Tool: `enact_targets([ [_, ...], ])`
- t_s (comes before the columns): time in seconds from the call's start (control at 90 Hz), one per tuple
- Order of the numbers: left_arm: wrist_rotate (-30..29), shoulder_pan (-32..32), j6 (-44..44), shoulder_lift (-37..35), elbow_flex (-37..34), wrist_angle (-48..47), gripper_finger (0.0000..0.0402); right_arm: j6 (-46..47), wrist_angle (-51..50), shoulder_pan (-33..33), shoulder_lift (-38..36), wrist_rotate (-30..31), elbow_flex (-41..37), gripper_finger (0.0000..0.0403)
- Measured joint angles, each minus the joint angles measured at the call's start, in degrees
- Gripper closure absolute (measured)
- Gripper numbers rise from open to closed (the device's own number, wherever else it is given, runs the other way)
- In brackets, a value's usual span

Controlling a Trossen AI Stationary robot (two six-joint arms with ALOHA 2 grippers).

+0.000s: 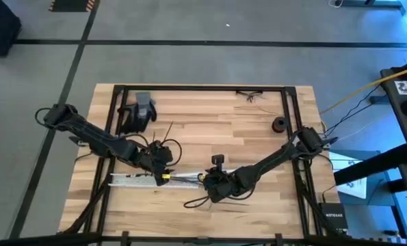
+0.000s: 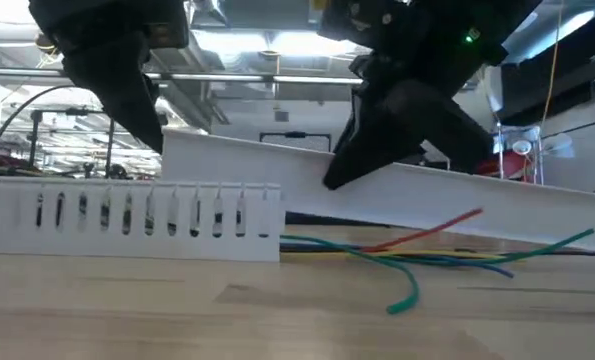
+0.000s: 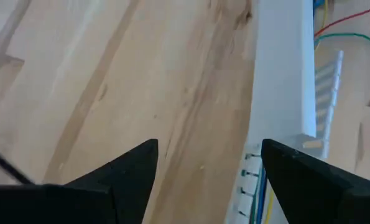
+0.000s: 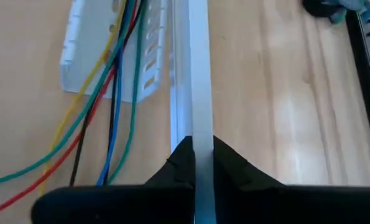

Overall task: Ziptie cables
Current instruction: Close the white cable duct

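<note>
The right end effector (image 4: 195,163) is pinching the white cover strip (image 4: 197,74); the left end effector (image 3: 209,168) is hovering spread. The cables (image 4: 113,81), lying beside the right one in the slotted channel (image 4: 79,43), are appearing light and limp; grasp them bunched.

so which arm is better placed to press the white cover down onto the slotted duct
Right: its gripper already pinches the white cover strip over the slotted duct. The left gripper hangs open beside it, holding nothing.

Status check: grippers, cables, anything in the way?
Right gripper shut on white cover strip, held tilted over slotted duct. Left gripper open beside it. Cables lie in duct, ends spilling out. No ziptie seen.
</note>
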Motion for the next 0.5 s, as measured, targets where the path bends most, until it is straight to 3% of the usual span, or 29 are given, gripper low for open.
enact_targets([
  [0.278,-0.5,-4.7,1.2,0.2,0.0,8.0,0.0121,-0.1,-0.8,0.1,0.0,3.1,0.0,0.0386],
  [0.5,-10.4,-8.5,-0.9,1.1,0.0,10.0,0.0121,4.3,-10.1,3.5,-1.9,14.1,0.0,0.0386],
])
